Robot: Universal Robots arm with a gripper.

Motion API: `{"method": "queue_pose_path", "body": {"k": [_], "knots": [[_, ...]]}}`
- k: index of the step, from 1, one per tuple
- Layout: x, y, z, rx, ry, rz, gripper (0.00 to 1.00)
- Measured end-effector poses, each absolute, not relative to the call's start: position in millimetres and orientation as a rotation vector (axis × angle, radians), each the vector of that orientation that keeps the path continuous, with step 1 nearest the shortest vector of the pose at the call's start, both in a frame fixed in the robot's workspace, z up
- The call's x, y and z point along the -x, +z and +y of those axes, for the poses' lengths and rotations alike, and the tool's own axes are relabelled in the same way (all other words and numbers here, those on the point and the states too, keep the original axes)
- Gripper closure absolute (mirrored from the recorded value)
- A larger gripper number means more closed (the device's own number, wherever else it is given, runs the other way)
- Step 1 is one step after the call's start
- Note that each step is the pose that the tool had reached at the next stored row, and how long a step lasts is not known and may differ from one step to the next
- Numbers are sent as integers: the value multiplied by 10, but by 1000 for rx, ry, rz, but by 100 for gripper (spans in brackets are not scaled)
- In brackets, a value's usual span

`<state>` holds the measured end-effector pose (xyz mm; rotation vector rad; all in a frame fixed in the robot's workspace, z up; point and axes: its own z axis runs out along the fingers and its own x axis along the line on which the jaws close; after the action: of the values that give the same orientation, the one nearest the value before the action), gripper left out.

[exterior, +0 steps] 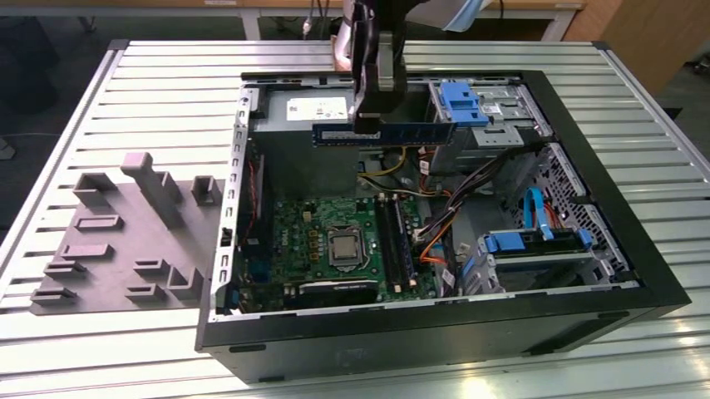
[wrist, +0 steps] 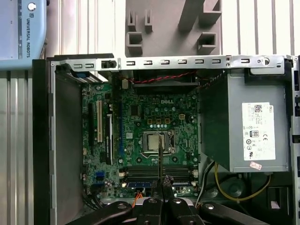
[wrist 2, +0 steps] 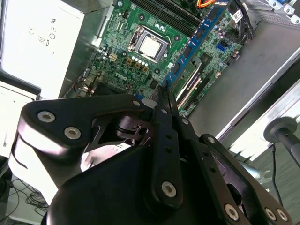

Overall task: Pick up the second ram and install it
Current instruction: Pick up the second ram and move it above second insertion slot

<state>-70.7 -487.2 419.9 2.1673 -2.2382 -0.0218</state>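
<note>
The second ram [exterior: 416, 133] is a long dark-blue stick held level in the air over the motherboard, beside the grey power-supply box [exterior: 302, 106] at the back of the open computer case [exterior: 444, 332]. My gripper [exterior: 372, 125] is shut on it near its middle. In the second wrist view the ram [wrist 2: 194, 44] runs out from my gripper [wrist 2: 161, 96] above the green motherboard [wrist 2: 122, 51]. In the first wrist view the ram [wrist: 160, 152] shows edge-on ahead of my gripper [wrist: 161, 185], over the processor socket [wrist: 157, 141]. The black memory slots [exterior: 393, 237] lie below on the motherboard.
A grey moulded holder tray [exterior: 122, 241] sits on the slatted table at the exterior view's left of the case. Blue drive brackets [exterior: 466, 104] and cable bundles [exterior: 444, 224] crowd the case's right side. The case walls [exterior: 239, 166] rise around the board.
</note>
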Motion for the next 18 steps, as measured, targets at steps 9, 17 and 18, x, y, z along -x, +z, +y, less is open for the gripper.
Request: {"method": "queue_pose_path", "body": {"k": [9, 17, 18], "knots": [[707, 4138, -4873, -2167, -22, -2238, 89], [707, 4084, -4873, -2167, -22, -2238, 89], [707, 4077, -4872, -2167, -22, -2238, 89]]}}
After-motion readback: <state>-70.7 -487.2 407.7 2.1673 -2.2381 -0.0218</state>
